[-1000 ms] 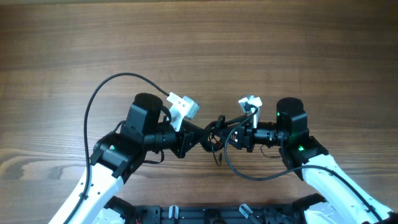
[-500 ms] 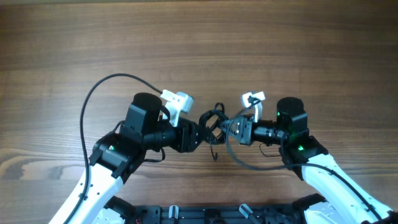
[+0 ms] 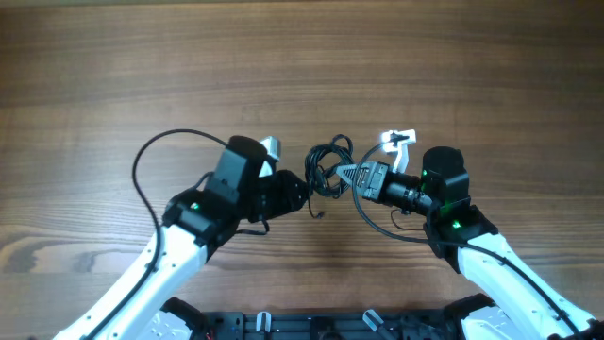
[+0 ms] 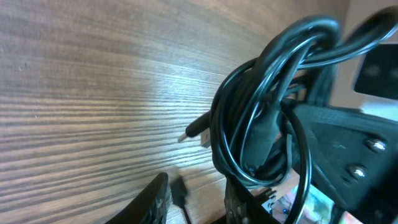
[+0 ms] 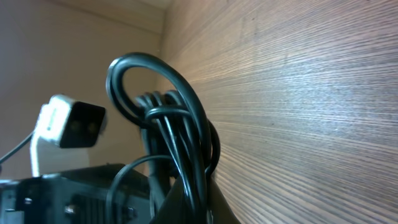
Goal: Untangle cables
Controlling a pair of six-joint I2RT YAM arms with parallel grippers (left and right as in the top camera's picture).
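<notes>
Cables (image 3: 327, 168) form one knotted coil, pinched by right pincer (image 3: 345, 176), beside left pincer (image 3: 309, 192).

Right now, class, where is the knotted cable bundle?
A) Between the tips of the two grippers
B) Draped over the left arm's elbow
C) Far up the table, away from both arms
A: the overhead view shows the cables in the gap between the left gripper and the right gripper, which pinches one side of the coil.
</notes>
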